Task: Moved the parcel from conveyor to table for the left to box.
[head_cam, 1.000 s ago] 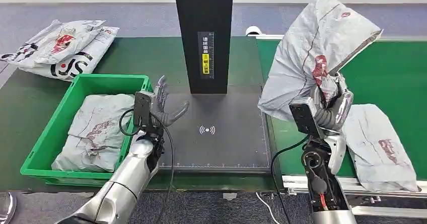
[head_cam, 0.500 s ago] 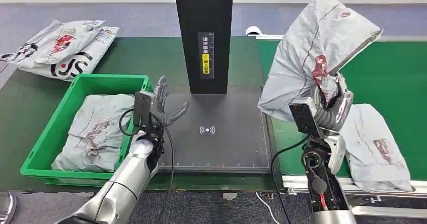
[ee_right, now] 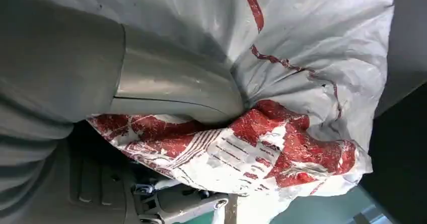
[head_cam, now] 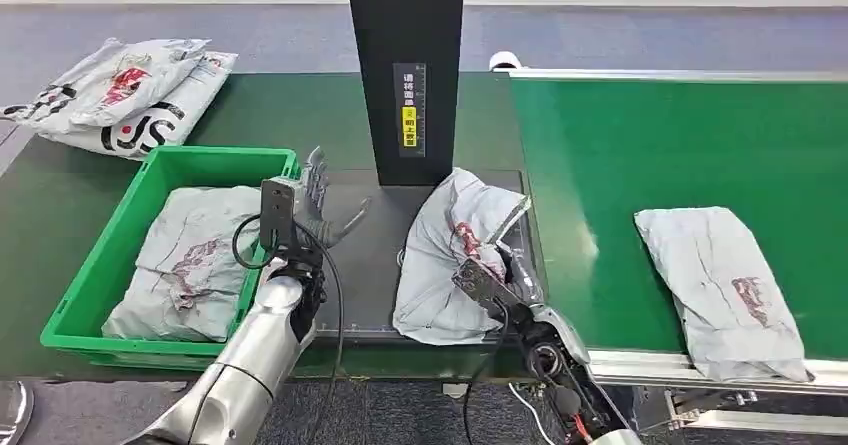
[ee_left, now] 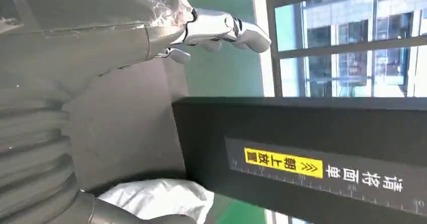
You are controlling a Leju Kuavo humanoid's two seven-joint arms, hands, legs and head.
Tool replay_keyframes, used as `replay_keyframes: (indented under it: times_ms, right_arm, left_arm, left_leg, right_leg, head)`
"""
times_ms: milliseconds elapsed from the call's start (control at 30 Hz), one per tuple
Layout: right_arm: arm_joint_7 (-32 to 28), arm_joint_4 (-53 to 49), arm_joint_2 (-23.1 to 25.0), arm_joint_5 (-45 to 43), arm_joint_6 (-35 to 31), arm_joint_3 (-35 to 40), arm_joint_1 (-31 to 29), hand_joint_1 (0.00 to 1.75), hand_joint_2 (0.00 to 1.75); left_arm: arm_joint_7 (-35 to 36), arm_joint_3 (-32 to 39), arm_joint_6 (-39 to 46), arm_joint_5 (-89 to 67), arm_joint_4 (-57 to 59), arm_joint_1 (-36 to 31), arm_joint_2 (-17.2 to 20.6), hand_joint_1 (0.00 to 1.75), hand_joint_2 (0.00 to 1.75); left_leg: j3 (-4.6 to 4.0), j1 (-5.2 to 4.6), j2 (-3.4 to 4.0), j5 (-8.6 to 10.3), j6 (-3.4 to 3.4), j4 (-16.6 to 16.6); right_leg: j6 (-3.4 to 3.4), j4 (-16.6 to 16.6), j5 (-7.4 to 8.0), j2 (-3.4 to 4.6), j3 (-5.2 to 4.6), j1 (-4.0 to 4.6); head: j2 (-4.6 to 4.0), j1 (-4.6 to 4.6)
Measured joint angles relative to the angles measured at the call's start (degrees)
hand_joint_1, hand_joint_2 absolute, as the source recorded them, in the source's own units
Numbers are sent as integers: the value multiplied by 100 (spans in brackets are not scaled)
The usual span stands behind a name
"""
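Parcel (head_cam: 450, 255) sits crumpled on the dark worktop (head_cam: 370, 265) just beside the conveyor (head_cam: 650, 145), my right robot hand (head_cam: 500, 270) clamped on its plastic, my left robot hand (head_cam: 318, 205) hovering empty, fingers spread.

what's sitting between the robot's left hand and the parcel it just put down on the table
Nothing: the head view shows bare dark mat between the open left hand and the parcel, which the right hand grips.

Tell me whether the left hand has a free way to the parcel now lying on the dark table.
Probably yes. The left hand hovers open over the dark table, beside the parcel, with bare surface between them. But the right hand grips the parcel on its near side, so that side is taken.
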Motion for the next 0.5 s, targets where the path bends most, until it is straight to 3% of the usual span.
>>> replay_keyframes:
  times_ms: [333, 367, 500]
  right_arm:
    - [83, 59, -4, -37, 7, 190, -35, 175, 175]
    - [103, 59, -7, -24, -52, 199, -38, 0, 175]
    - [140, 57, -44, -7, -188, 278, -49, 0, 175]
  left_arm:
    - [13, 0, 15, -13, -97, 55, 0, 0, 175]
    - [11, 0, 15, -15, -96, 55, 0, 0, 175]
    - [-4, 0, 33, -35, -94, 53, 0, 0, 175]
  left_leg:
    - [8, -5, 6, -1, 3, 2]
    - [8, -5, 6, -1, 3, 2]
    - [10, -5, 9, -1, 3, 2]
  right_leg:
    - [2, -3, 3, 8, 1, -5]
    - [2, -2, 3, 8, 1, -5]
    - [2, -2, 3, 8, 1, -5]
  head:
    - [-2, 0]
    - [0, 0]
    - [-2, 0]
